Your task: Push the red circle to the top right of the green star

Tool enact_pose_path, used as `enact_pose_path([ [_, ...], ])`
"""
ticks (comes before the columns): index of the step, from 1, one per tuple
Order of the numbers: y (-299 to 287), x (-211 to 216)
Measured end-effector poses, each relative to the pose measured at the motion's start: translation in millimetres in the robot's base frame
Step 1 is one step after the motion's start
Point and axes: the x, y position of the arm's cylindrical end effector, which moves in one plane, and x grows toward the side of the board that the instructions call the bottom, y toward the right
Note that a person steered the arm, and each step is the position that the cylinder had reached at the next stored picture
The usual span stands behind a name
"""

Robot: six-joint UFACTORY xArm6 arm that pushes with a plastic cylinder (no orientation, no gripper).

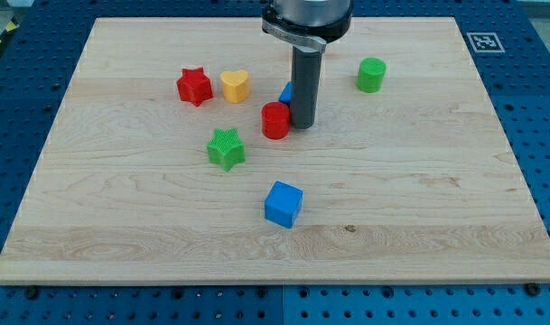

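Bright, even light is falling from overhead across the tabletop [419, 208]. Blocks are casting only short, soft shadows. Everything is staying sharp, without glare or blur.

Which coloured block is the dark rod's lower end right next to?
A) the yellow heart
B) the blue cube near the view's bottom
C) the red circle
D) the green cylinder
C: my tip sits just to the view's right of the red circle, seemingly touching it, while the yellow heart, blue cube and green cylinder all lie clearly apart from it.
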Motion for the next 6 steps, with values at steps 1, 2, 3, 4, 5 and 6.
enact_pose_path([
  [1, -4.0, 0.0],
  [2, -26.4, 0.0],
  [3, -30.7, 0.0],
  [4, -27.6, 0.0],
  [5, -24.2, 0.0],
  [6, -24.2, -7.5],
])
